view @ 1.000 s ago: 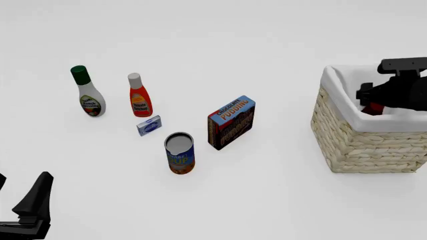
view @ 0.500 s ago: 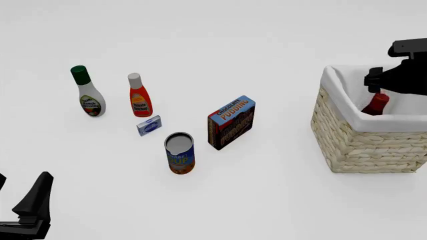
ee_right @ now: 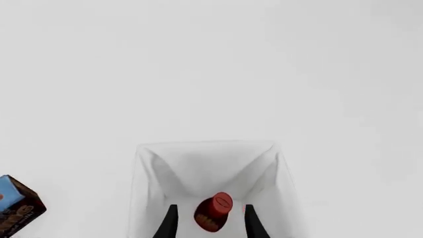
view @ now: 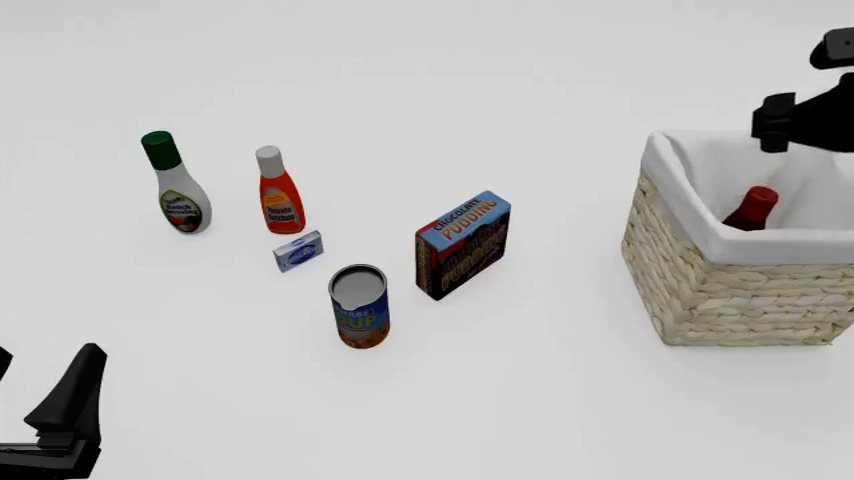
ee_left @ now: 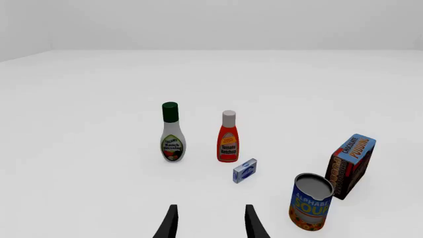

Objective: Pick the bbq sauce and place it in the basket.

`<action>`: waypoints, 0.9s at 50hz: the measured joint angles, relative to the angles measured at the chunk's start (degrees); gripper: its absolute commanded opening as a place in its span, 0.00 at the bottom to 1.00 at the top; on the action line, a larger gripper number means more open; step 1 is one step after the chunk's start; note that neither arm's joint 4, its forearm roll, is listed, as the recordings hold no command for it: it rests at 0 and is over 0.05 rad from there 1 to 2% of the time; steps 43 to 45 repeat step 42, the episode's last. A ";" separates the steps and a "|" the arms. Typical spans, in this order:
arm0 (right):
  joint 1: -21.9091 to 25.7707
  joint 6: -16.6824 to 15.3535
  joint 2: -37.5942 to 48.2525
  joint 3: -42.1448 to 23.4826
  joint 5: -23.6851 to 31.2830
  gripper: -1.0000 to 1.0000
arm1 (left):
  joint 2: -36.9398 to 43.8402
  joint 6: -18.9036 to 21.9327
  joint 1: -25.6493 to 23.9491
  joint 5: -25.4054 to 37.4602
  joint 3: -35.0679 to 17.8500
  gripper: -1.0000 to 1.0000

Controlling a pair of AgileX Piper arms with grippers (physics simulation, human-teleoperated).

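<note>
Inside the basket (view: 721, 290), leaning against its white cloth lining, rests the bbq sauce (view: 751, 208); only its red cap and dark neck show over the rim, so its label cannot be read. Above the basket hangs the right gripper (ee_right: 209, 223), fingers spread with the bottle's cap well below them and touching neither, which reads as a release already made, so the task looks essentially complete. Well to the left of the basket stand the things that play no part: a box (view: 462, 244) marked "CHOCOLATE PUDDING", a can (view: 359, 306) whose wrapper reads "ALPHABET SOUP", a small blue packet (view: 298, 251) with print too small to make out, an orange-red bottle (view: 278, 192) labelled "Tomato Ketchup", and a white bottle (view: 175, 184) with a green cap, its label seemingly "Ranch Dressing". Farthest from the basket, the left gripper (ee_left: 209, 224) sits parked and parted, holding nothing, presumably because the basket lies within the other arm's reach.
</note>
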 measured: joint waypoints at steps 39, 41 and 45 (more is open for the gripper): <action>1.97 -0.60 -12.27 1.67 1.64 1.00 | 0.00 0.00 0.00 0.00 0.00 1.00; 1.95 -0.60 -12.81 1.92 1.60 1.00 | 0.00 0.00 0.00 0.00 0.00 1.00; 1.92 -0.58 -13.08 2.04 1.59 1.00 | 0.00 0.00 0.00 0.00 0.00 1.00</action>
